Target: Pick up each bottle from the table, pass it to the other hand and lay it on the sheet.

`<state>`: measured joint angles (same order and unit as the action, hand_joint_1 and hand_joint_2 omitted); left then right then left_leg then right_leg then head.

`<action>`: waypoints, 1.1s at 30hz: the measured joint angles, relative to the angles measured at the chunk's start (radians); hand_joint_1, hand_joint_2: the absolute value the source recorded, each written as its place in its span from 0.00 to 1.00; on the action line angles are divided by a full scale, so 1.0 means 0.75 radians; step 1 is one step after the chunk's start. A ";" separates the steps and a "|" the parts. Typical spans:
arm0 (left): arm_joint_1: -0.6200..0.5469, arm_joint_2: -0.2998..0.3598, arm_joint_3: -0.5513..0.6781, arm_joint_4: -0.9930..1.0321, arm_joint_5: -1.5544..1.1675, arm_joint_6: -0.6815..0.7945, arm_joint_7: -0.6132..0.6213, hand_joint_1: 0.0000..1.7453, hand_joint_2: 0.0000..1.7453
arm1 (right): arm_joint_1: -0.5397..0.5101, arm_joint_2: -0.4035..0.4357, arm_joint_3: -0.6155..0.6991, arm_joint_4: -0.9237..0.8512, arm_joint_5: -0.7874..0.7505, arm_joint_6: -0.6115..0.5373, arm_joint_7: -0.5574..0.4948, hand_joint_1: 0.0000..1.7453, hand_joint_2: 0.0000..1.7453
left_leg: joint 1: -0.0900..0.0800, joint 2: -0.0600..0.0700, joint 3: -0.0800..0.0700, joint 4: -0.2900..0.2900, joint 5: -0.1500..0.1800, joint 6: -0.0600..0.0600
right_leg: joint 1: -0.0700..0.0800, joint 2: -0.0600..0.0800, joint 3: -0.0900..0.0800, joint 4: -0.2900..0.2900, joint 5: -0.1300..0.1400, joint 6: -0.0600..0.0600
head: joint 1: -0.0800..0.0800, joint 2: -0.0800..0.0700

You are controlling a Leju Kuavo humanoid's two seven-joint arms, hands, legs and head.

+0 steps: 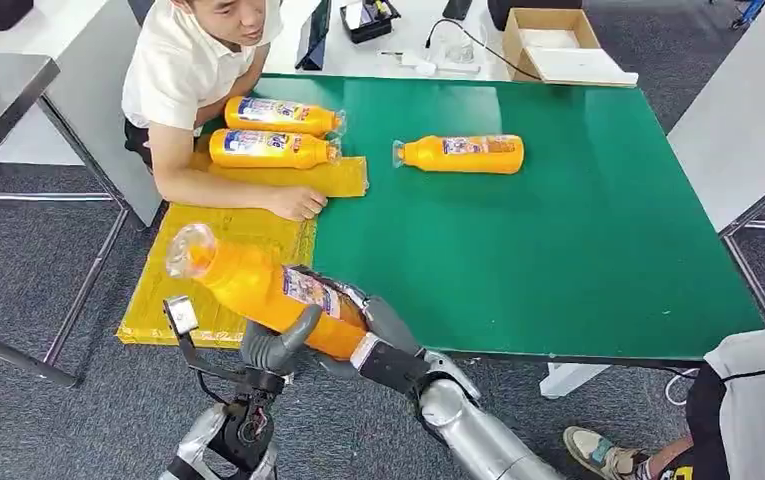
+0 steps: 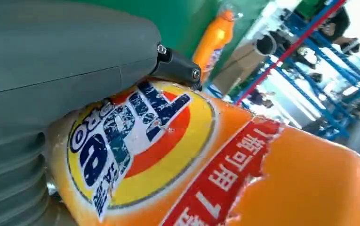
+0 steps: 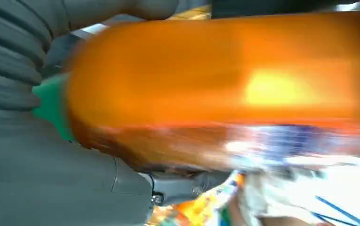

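Head view. Orange bottle point(image 1: 258, 285), clear cap, label blue and white, writing too small to read; it lies tilted, cap up and away from me, over the near left corner of the green table point(image 1: 578, 240). My right hand point(image 1: 373, 335) is open beside its base end; my left hand point(image 1: 278, 345) has a grey finger curled against its underside. Yellow sheet point(image 1: 248, 235) hangs off the table's left edge; two bottles on the sheet point(image 1: 273, 132) lie side by side at its far end. One bottle on the table point(image 1: 463, 153) lies on the green, apart from the sheet. A person point(image 1: 198, 75) leans an arm onto the sheet.

Left wrist view. Held bottle's label is close: round yellow-and-orange emblem, blue letters, "PRO" legible, red band with Chinese characters including "可用". My left finger lies against the label.

Right wrist view. Blurred; bare orange flank, no writing legible. My right thumb and palm are open around it.
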<state>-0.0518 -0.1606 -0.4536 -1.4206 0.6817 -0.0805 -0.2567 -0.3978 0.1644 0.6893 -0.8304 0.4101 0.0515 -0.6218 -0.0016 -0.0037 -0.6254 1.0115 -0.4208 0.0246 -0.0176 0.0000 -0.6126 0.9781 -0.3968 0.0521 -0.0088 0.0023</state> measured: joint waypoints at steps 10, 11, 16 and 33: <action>0.059 -0.024 0.066 -0.086 0.100 -0.101 -0.044 1.00 1.00 | 0.008 0.006 0.001 0.005 -0.016 -0.018 -0.001 0.00 0.00 | 0.000 0.003 -0.001 0.000 0.000 0.000 | 0.000 0.001 -0.002 0.000 0.000 0.000 | 0.000 0.000; 0.061 -0.026 0.073 -0.099 0.109 -0.114 -0.055 1.00 1.00 | 0.014 0.005 0.000 0.002 -0.017 -0.019 0.000 0.00 0.00 | 0.000 0.003 -0.001 0.000 0.000 0.000 | 0.000 0.001 -0.002 0.000 0.000 0.000 | -0.002 0.000; 0.021 -0.060 0.151 -0.162 -0.092 0.109 -0.138 1.00 1.00 | 0.126 -0.002 0.006 -0.057 0.016 -0.094 -0.015 0.00 0.00 | 0.000 -0.001 -0.002 0.000 0.000 0.000 | 0.000 0.000 -0.001 0.000 0.000 0.000 | -0.001 0.000; -0.313 -0.086 0.582 0.357 -2.212 1.036 -0.332 1.00 1.00 | 0.170 0.007 0.133 -0.283 0.094 -0.135 -0.042 0.00 0.00 | 0.001 0.000 -0.002 0.000 0.001 -0.001 | 0.000 0.000 -0.001 0.001 0.001 0.000 | 0.001 0.000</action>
<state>-0.2865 -0.2255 -0.0174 -1.1531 -0.9775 0.6962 -0.5057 -0.2702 0.1698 0.7893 -1.0430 0.4807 -0.0496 -0.6531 -0.0012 -0.0038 -0.6269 1.0115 -0.4201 0.0241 -0.0174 -0.0002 -0.6132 0.9788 -0.3963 0.0521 -0.0080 0.0023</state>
